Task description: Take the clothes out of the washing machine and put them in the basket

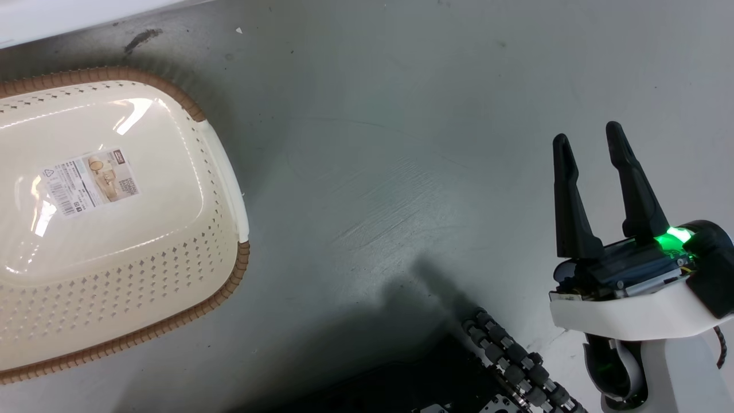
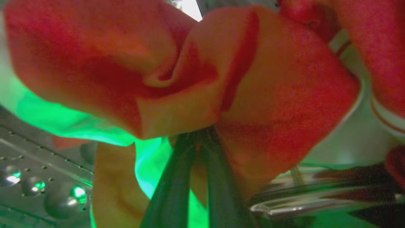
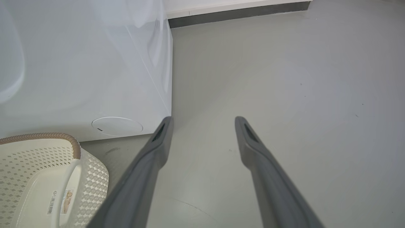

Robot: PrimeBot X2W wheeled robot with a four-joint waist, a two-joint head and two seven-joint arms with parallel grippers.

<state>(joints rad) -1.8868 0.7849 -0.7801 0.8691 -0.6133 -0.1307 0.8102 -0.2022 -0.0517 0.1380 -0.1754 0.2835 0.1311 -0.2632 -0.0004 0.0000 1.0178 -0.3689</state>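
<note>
In the left wrist view a bright red garment of the clothes hangs close in front of the camera. My left gripper is shut on its lower folds, fingers close together and tips buried in the cloth. The washing machine's perforated steel drum shows at the lower left there, and its white body shows in the right wrist view. The cream basket sits on the floor at the left, holding just its paper label; its brown rim stands beside the machine. My right gripper hangs open over bare floor.
Grey floor stretches between the basket and my right gripper. A black cable chain of my own body lies at the bottom edge. A dark grey skirting board runs along the far wall.
</note>
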